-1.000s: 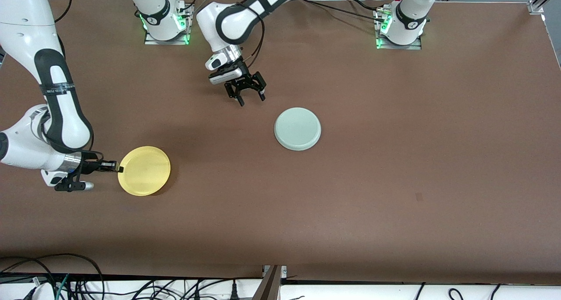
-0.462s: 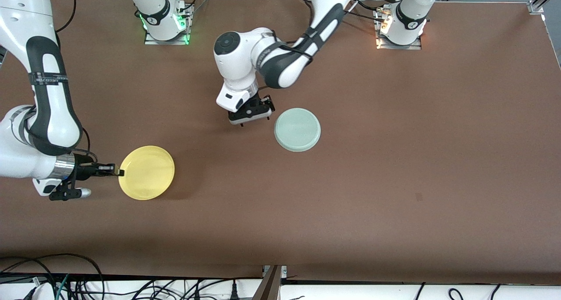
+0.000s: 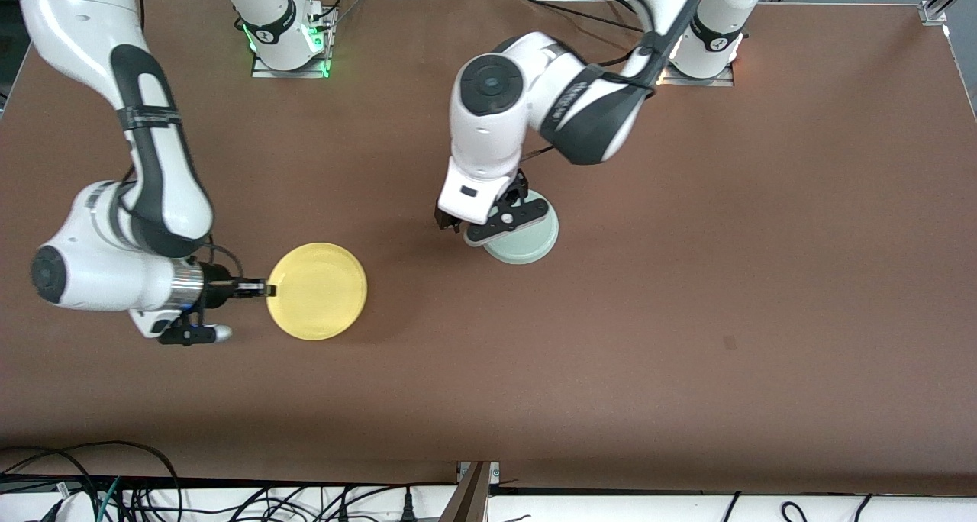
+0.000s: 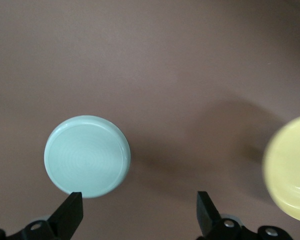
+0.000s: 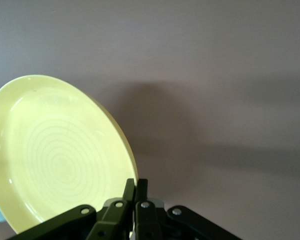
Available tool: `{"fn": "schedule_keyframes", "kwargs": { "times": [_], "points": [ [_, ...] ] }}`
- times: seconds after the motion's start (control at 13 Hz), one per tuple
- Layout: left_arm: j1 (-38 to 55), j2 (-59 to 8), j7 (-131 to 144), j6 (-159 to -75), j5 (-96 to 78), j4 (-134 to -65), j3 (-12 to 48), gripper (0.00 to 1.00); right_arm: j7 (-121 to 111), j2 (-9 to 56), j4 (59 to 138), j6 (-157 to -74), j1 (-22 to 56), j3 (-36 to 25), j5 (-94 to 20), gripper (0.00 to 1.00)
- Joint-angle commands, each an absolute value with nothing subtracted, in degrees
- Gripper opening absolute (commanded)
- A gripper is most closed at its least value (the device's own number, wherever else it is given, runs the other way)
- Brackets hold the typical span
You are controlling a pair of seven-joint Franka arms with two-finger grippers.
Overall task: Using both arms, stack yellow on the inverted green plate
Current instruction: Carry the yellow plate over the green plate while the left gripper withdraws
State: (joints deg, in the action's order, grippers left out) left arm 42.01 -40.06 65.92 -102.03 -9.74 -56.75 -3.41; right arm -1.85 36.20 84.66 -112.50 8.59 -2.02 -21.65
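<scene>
My right gripper [image 3: 259, 288] pinches yellow plate [image 3: 317, 291] rim, carrying it. Left gripper [image 3: 496, 220] wide open over green plate [image 3: 527, 241], ready.

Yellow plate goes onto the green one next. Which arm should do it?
Right. The right gripper is already shut on the yellow plate at its rim, carrying it. The left gripper hangs over the green plate, jaws open and empty.

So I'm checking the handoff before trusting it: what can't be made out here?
- Front view: left end effector hides part of the green plate.
- Left wrist view: yellow plate cut off by the edge.
- Right wrist view: right end effector covers the gripped rim.
</scene>
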Motion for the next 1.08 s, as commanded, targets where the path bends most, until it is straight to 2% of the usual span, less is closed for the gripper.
{"fn": "schedule_keyframes", "kwargs": {
  "times": [0.0, 0.46, 0.62, 0.77, 1.0],
  "points": [
    [36.1, -34.9, 64.3, -97.1, -15.1, -58.4, -2.5, 1.0, 7.4, 35.0, 88.2, -117.4, 16.0, -2.5, -22.5, 0.0],
    [27.9, -29.2, 51.4, -82.6, -15.6, -58.4, -2.7, 1.0, 25.4, 34.1, 90.7, -125.4, 29.2, 1.9, -22.5, 0.0],
    [24.6, -27.0, 44.8, -77.5, -15.5, -58.4, -2.9, 1.0, 25.6, 30.6, 97.7, -131.4, 32.3, 2.2, -22.4, 0.0],
    [22.4, -25.1, 36.8, -73.4, -15.1, -58.7, -3.6, 1.0, 25.7, 27.2, 107.8, -143.1, 36.6, 2.3, -22.5, 0.0],
    [18.6, -18.9, 29.2, -70.1, -12.3, -62.6, -3.6, 1.0, 28.0, 28.1, 110.0, -148.5, 40.8, 2.3, -22.6, 0.0]
  ]
}}
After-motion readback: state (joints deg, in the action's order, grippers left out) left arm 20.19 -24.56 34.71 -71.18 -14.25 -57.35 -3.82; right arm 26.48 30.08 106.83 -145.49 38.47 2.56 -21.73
